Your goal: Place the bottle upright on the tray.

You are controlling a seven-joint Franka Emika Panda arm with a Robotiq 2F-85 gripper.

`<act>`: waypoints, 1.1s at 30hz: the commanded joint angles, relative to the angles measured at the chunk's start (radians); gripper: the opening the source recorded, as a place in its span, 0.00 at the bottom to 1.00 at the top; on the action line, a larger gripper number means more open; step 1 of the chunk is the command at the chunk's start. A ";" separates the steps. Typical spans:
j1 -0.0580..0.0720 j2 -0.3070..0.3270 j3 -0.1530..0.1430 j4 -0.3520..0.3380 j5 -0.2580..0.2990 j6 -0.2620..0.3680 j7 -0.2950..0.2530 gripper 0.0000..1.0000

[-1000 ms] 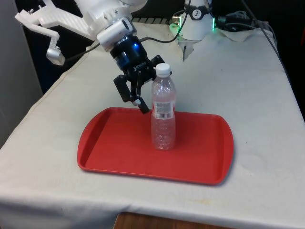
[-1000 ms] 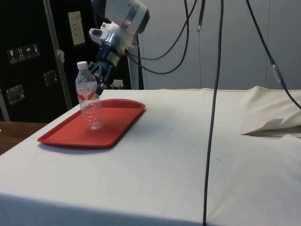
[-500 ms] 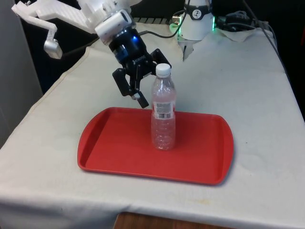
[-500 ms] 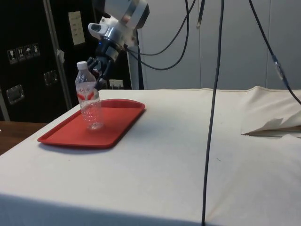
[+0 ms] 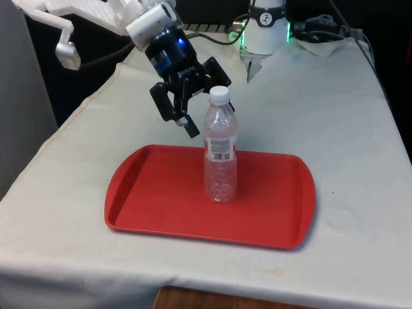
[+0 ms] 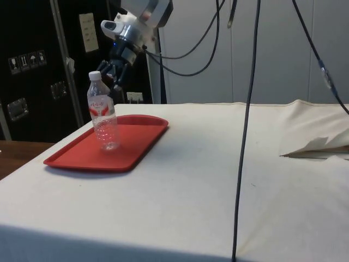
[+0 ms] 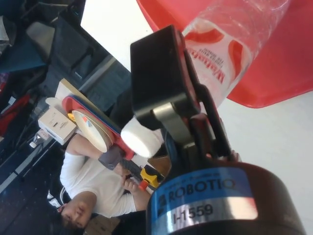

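Now: bottle [image 5: 220,154] upright mid-tray [image 5: 148,212], long axis vertical. End effector [image 5: 193,103] spread, empty, just beside the cap toward the tray's far edge. Placement looks done; retreat clear.

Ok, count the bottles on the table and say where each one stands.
1. The clear water bottle with a white cap stands upright near the middle of the red tray, free of the gripper, whose jaws are open beside the cap.

- Clear bottle [image 5: 220,158] with white cap, upright on red tray [image 5: 161,199]; label around its middle
- Black gripper [image 5: 193,106] with fingers spread, just beside bottle's top, toward the front view's left; not touching
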 commanded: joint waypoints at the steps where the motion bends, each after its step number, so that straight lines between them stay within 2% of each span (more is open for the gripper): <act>1: 0.006 -0.006 -0.007 -0.002 -0.019 -0.002 0.016 1.00; 4: 0.006 -0.012 -0.008 -0.001 -0.024 -0.004 0.021 1.00; 5: 0.000 -0.009 -0.001 0.000 -0.009 -0.004 0.008 1.00; 6: 0.006 -0.014 -0.008 -0.001 -0.025 -0.005 0.022 1.00; 11: 0.008 -0.023 -0.011 -0.001 -0.031 -0.008 0.028 1.00; 13: 0.008 -0.027 -0.012 -0.001 -0.032 -0.009 0.030 1.00; 14: 0.002 -0.023 -0.005 0.000 -0.015 -0.009 0.014 1.00; 15: 0.009 -0.028 -0.013 -0.001 -0.033 -0.010 0.030 1.00; 16: 0.010 -0.032 -0.015 -0.001 -0.035 -0.011 0.033 1.00; 22: 0.011 -0.044 -0.016 0.000 -0.047 -0.014 0.043 1.00; 23: 0.005 -0.042 -0.010 0.000 -0.032 -0.012 0.030 1.00; 24: 0.011 -0.046 -0.016 0.000 -0.049 -0.014 0.044 1.00; 30: 0.011 -0.055 -0.017 0.000 -0.057 -0.015 0.050 1.00; 31: 0.006 -0.054 -0.011 0.000 -0.043 -0.013 0.038 1.00; 33: 0.011 -0.060 -0.018 0.000 -0.063 -0.015 0.055 1.00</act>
